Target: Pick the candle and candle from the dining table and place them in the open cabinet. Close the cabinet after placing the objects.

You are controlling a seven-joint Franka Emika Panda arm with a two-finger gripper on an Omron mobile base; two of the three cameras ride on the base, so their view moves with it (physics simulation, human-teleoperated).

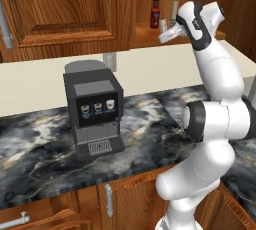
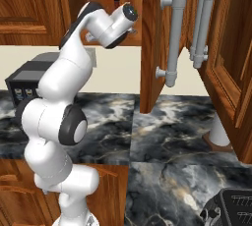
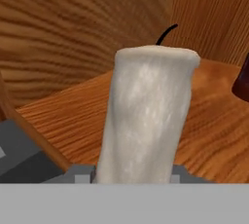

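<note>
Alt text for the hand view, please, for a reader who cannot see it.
A stubby beige-grey cylindrical candle with a black wick stands close up between the gripper tips, over the reddish-brown wooden cabinet shelf. Wood-grain walls rise behind, and a dark object's edge shows at the right.

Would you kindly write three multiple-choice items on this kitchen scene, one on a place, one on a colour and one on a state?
1. Where does the coffee machine stand? A. on the marbled counter B. inside the cabinet C. on the floor
2. What colour is the stubby candle's wick? A. white B. black C. red
3. How is the pincer? A. open, empty B. shut on the bottle C. shut on the stubby candle
1 A: it sits on the stone top. 2 B: the wick curls black. 3 C: it clasps the candle's base.
</note>
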